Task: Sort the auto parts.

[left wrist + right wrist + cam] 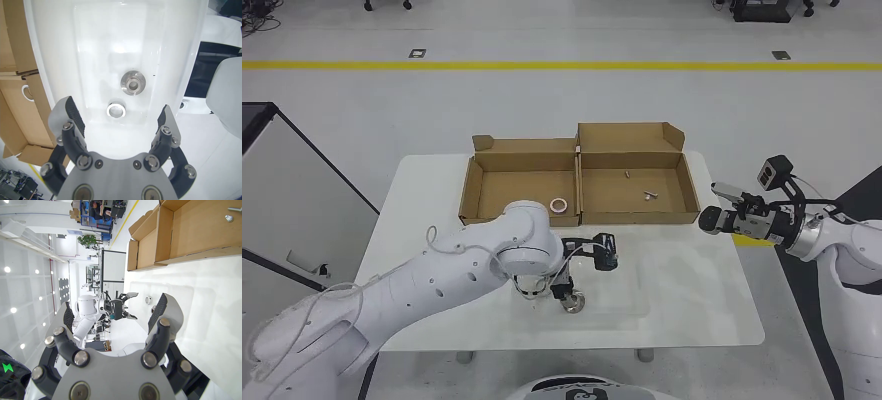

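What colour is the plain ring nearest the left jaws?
The ring is shiny silver metal; the left wrist view shows it best.

Illumination: bright, diffuse, from overhead ceiling lamps (7, 269). Glare whitens the table (54, 56). Shadows are faint. Wrist views curve straight lines near edges.

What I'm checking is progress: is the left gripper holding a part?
No, the left gripper is open and empty; the ring lies loose below it.

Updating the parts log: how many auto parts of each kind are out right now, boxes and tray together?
Small metal fasteners: 3
White ring: 1
Metal collar: 1
Flanged metal bushing: 1
Total: 6
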{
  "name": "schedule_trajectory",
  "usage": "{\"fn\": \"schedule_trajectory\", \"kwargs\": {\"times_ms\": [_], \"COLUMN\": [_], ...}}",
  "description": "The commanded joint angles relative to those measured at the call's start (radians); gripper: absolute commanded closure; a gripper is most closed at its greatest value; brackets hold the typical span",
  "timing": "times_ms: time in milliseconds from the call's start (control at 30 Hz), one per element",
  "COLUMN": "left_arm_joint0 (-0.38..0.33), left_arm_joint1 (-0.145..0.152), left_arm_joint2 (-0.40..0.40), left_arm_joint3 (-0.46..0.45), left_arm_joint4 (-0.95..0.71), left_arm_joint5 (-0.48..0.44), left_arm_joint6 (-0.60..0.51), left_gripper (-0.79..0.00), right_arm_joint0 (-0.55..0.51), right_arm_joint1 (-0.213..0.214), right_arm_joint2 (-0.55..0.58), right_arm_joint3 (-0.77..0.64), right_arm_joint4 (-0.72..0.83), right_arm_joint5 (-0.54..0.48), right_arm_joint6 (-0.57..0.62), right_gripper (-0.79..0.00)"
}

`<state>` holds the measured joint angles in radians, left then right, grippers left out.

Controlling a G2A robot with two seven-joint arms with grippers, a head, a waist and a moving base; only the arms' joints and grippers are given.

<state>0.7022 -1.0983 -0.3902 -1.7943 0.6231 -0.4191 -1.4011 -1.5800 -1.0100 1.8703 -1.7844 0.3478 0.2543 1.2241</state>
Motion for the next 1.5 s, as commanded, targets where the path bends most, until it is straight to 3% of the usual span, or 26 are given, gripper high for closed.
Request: {"fn": "schedule_trajectory", "kwargs": {"times_ms": [0, 400, 1133, 1467], "left_arm_joint0": [-0.007, -0.02, -0.045, -0.049], "left_arm_joint1": [-0.001, -0.024, -0.116, -0.14], "left_arm_joint2": [0.011, 0.074, 0.184, 0.204], "left_arm_joint3": [0.01, 0.054, 0.176, 0.221], "left_arm_joint4": [-0.005, -0.019, -0.014, 0.007], "left_arm_joint5": [-0.003, -0.017, 0.011, 0.011], "left_arm_joint6": [0.003, 0.017, -0.011, -0.011], "left_gripper": [-0.763, -0.563, -0.529, -0.434], "right_arm_joint0": [0.0, 0.0, 0.0, 0.0], "right_arm_joint1": [0.0, 0.0, 0.0, 0.0], "right_arm_joint2": [0.0, 0.0, 0.0, 0.0], "right_arm_joint3": [0.0, 0.0, 0.0, 0.0], "right_arm_joint4": [0.0, 0.0, 0.0, 0.0], "right_arm_joint5": [0.0, 0.0, 0.0, 0.0], "right_arm_joint6": [0.0, 0.0, 0.0, 0.0], "right_gripper": [-0.785, -0.785, -0.785, -0.785]}}
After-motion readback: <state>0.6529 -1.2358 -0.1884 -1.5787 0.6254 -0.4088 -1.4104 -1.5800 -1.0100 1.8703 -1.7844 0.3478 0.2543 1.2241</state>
